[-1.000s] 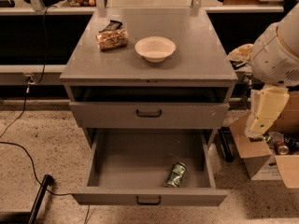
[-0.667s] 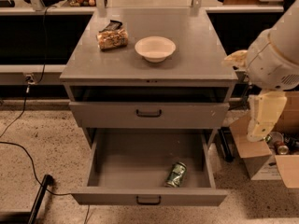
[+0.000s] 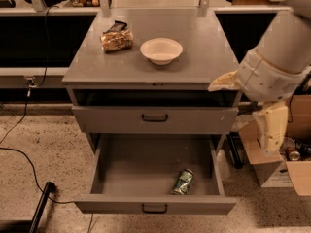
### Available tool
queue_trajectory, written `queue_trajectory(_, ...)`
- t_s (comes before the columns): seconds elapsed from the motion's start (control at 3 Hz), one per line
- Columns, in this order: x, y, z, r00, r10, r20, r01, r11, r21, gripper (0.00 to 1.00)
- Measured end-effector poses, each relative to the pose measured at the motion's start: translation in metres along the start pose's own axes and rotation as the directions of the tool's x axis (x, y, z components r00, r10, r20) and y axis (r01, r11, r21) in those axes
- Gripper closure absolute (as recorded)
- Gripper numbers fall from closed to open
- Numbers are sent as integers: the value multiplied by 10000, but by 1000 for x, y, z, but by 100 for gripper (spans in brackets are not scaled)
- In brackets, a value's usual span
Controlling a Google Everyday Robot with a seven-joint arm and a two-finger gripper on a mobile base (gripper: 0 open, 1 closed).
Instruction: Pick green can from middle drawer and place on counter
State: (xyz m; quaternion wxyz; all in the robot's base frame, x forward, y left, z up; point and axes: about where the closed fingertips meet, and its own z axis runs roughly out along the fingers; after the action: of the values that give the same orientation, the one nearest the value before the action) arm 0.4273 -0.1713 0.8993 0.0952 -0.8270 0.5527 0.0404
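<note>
The green can (image 3: 182,181) lies on its side in the pulled-out middle drawer (image 3: 136,171), near the front right corner and just behind the front wall. That is a natural resting place for something that rolls, and it leaves the can's side exposed from above. The gripper (image 3: 263,108) hangs at the end of the bulky white arm off the cabinet's right flank, level with the closed drawer front (image 3: 154,119) and well apart from the can. It is fully open, and it carries nothing visible. It is moving outside the drawer so that it can drop in over the open tray. The counter (image 3: 199,62) holds a white bowl (image 3: 161,50) and a snack packet (image 3: 116,39) — its right half is bare, the likely spot for the can. The pick has not yet begun.
</note>
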Motion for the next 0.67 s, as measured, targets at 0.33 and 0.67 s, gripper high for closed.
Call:
queue_trajectory(0.33, 6, -16, 15, 9925, 44, -1223, -127, 9977, -667, 0)
queue_trajectory(0.67, 13, -23, 33, 9874, -428, -1521, 358, 9982, -484, 0)
